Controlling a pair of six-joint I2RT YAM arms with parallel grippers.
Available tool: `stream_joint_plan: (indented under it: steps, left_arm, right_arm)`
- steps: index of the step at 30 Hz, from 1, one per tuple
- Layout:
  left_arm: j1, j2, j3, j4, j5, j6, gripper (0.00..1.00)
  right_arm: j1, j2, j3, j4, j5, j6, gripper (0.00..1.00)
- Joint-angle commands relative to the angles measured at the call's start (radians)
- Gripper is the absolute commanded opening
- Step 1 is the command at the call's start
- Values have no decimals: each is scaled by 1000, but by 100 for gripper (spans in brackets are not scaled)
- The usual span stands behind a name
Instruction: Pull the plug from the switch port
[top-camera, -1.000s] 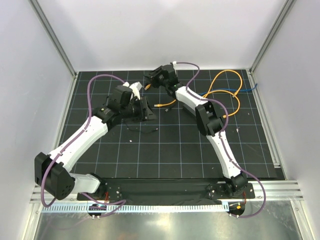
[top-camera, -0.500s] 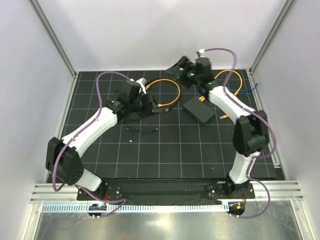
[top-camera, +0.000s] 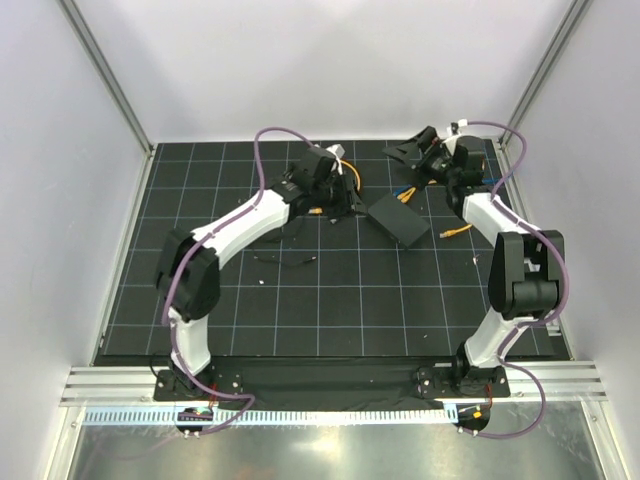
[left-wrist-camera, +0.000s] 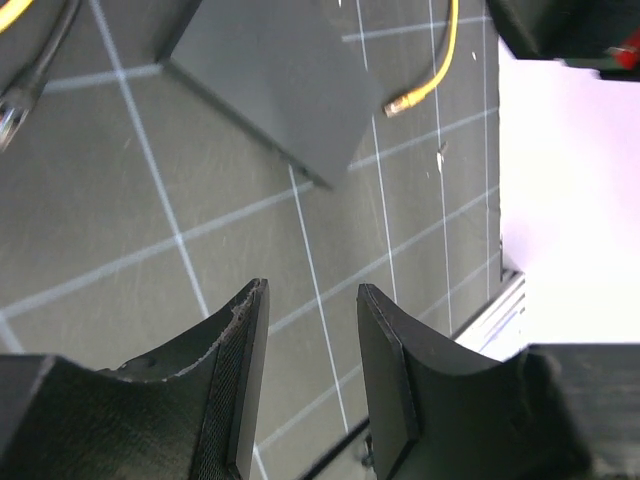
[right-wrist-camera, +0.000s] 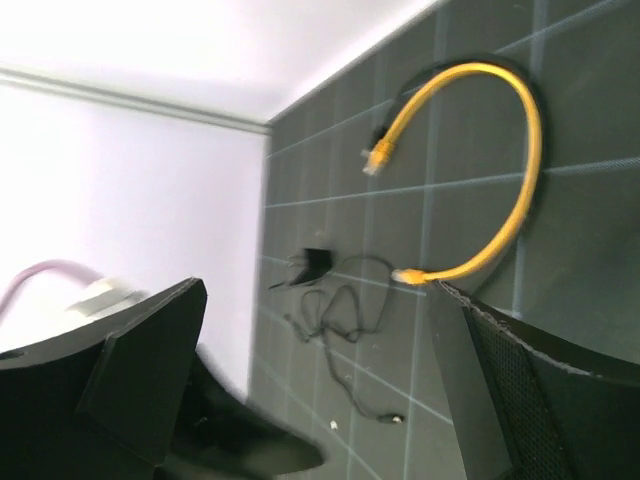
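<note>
Jaws on left arm (top-camera: 240, 224) and right arm (top-camera: 486, 210) gape empty, near matte-black box (top-camera: 400, 222).

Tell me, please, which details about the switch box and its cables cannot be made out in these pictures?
- Port in the black box: too small in the top view; the left wrist view's top edge cuts the box off.
- Yellow cable end by the box: plugged in or only touching, too small to tell.
- Left gripper: mostly hidden under its own wrist in the top view.
- Right wrist view: box out of frame, picture blurred.
</note>
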Motion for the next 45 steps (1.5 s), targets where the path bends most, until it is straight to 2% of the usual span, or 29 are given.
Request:
stream_joint_plan:
  steps: [1, 2, 4, 5, 6, 8, 10, 13, 15, 19, 22, 25, 26, 28, 32, 42, 45]
  left_arm:
    - [-11, 83, 105, 55, 18, -4, 44]
    - [-16, 103, 128, 55, 20, -2, 44]
    - [-25, 166, 189, 55, 26, -5, 44]
    - [-30, 186, 209, 55, 27, -5, 44]
    - [-33, 203, 229, 55, 29, -5, 44]
    - [-41, 249, 278, 56, 30, -4, 44]
    - [-45, 277, 309, 55, 29, 1, 44]
    - [-48, 336, 361, 55, 27, 4, 43]
    - [-53, 381, 403, 60, 29, 15, 38]
    - [-65, 454, 478, 64, 32, 35, 35]
    - [-71, 502, 515, 90, 23, 30, 34]
    - [-71, 550, 561, 102, 16, 7, 33]
    - [-71, 562, 570, 107, 16, -1, 33]
    - [-71, 588, 588, 112, 12, -11, 33]
    - [-71, 611, 593, 125, 3, -40, 33]
    - [-71, 643, 592, 122, -14, -79, 30]
    - [-67, 651, 592, 110, -23, -105, 29]
  right_arm:
    - [-95, 61, -41, 286, -224, 159, 100]
    - [-109, 84, -65, 357, -228, 185, 100]
    - [-123, 102, -56, 317, -234, 122, 100]
    - [-126, 109, -39, 247, -228, 56, 100]
    - [-126, 107, -5, 82, -180, -1, 100]
    - [-128, 98, 9, -59, -121, -125, 99]
    - [-129, 87, 26, -156, -20, -193, 94]
    - [-143, 98, 50, -277, 20, -271, 91]
    - [-157, 109, 41, -277, 25, -287, 87]
    - [-161, 147, 61, -309, 23, -356, 84]
    - [-178, 191, 84, -313, -46, -353, 82]
    - [-204, 225, 72, -219, -136, -301, 78]
    - [-209, 250, 70, -195, -174, -291, 72]
    - [-212, 268, 79, -175, -201, -285, 66]
    - [-212, 313, 111, -190, -204, -294, 64]
    - [-218, 389, 142, -105, -228, -265, 63]
    - [-226, 412, 159, -109, -244, -267, 58]
